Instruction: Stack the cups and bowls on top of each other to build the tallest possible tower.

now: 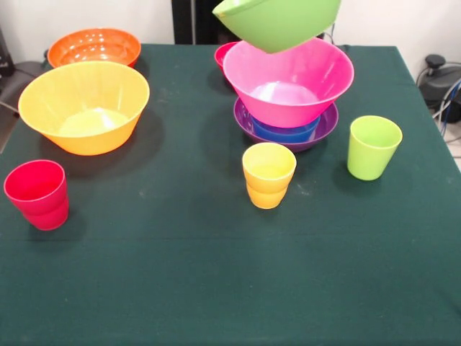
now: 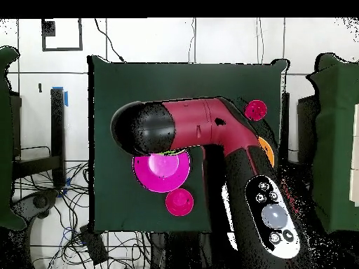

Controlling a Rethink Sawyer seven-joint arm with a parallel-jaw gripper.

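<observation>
Front view shows the green bowl (image 1: 277, 21) tilted in the air over the pink bowl (image 1: 288, 81) on the tower, light and slippery, best held by its rim, but I cannot see the claw.

The red and black arm (image 2: 203, 133) crosses the green tabletop (image 2: 112, 91), partly covering the pink bowl (image 2: 160, 174). A small red bowl (image 2: 179, 202) sits near the bottom edge, a red cup (image 2: 256, 109) near the right edge.
</observation>
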